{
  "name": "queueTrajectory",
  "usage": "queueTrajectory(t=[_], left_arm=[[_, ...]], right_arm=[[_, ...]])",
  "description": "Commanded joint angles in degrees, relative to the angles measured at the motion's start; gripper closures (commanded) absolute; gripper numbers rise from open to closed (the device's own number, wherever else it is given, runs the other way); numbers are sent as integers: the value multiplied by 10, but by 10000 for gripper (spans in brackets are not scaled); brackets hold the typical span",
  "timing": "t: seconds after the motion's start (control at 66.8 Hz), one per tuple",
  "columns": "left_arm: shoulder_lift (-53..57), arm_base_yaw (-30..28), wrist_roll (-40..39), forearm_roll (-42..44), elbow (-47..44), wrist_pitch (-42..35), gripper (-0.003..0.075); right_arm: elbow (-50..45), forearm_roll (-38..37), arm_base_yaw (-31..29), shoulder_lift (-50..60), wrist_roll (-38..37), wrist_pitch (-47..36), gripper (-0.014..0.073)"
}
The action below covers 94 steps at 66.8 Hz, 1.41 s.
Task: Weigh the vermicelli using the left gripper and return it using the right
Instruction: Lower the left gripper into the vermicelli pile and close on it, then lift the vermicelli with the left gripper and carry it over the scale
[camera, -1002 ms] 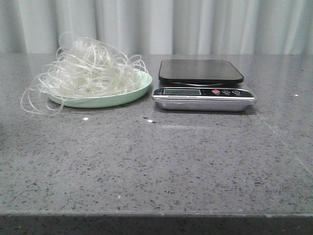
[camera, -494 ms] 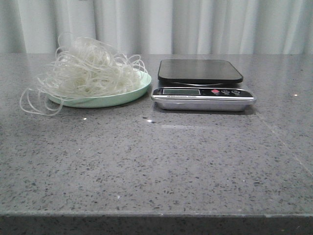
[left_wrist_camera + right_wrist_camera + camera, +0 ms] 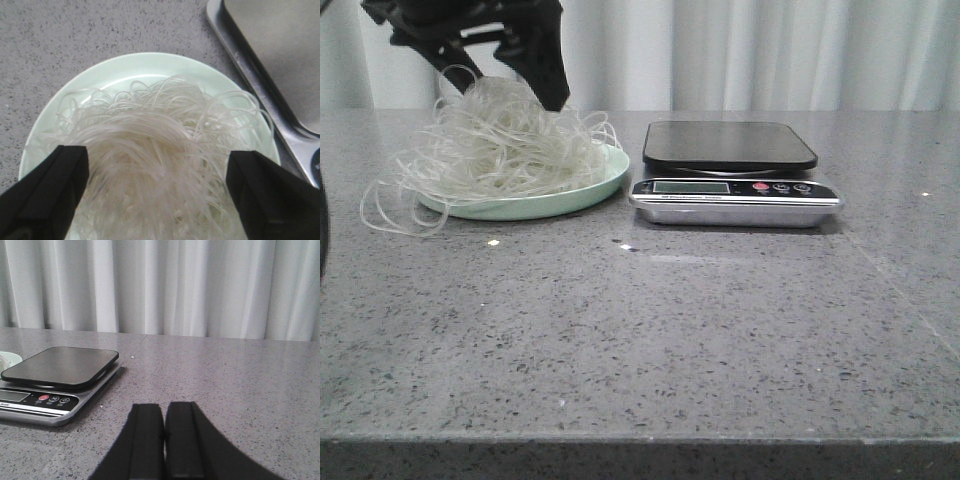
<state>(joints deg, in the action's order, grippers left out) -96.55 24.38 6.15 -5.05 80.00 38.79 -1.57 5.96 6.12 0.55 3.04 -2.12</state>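
A grey speckled counter [image 3: 640, 340] runs back to pale pleated curtains [image 3: 770, 50]. The vermicelli [image 3: 500, 150] heaps on a mint plate [image 3: 605, 180] just beside the scale [image 3: 732, 175] — the left hand [image 3: 157, 195] spread wide above it, gripping nothing. The right hand [image 3: 164, 440] is closed, empty — away from the scale.

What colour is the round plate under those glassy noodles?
Pale mint green; the round plate shows best in the left wrist view, under the whitish noodle tangle.
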Motion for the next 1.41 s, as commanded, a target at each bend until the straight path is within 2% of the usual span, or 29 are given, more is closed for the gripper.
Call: queueTrajectory(t=[0.0,0.239,0.329,0.419,0.464,0.479,0.524,0.569,0.643,0.748,0.973,1.107,1.272,1.392], left_arm=[[11,3,-6,3,22,-19,112],[-17,3,-14,8,22,11,117],[-24,3,-14,8,22,29,162],[-26,3,-14,19,23,46,288],[-26,3,-14,23,23,55,403],[-26,3,-14,24,23,56,403],[-26,3,-14,30,29,72,549],[-26,3,-14,32,35,82,612],[-26,3,-14,34,58,105,566],[-26,4,-14,34,117,137,594],[-25,29,-14,2,256,155,594],[-29,59,-14,2,314,134,594],[-55,95,-14,0,334,85,594],[-96,120,-10,4,354,77,594]], right_arm=[[5,0,-5,10,-1,-49,414],[5,0,-5,10,-1,-49,414],[5,0,-5,10,-1,-49,414],[5,0,-5,10,-1,-49,414],[5,0,-5,10,-1,-49,414],[5,0,-5,10,-1,-49,414],[5,0,-5,10,-1,-49,414],[5,0,-5,10,-1,-49,414],[5,0,-5,10,-1,-49,414],[5,0,-5,10,-1,-49,414],[5,0,-5,10,-1,-49,414],[5,0,-5,10,-1,-49,414],[5,0,-5,10,-1,-49,414],[5,0,-5,10,-1,-49,414]])
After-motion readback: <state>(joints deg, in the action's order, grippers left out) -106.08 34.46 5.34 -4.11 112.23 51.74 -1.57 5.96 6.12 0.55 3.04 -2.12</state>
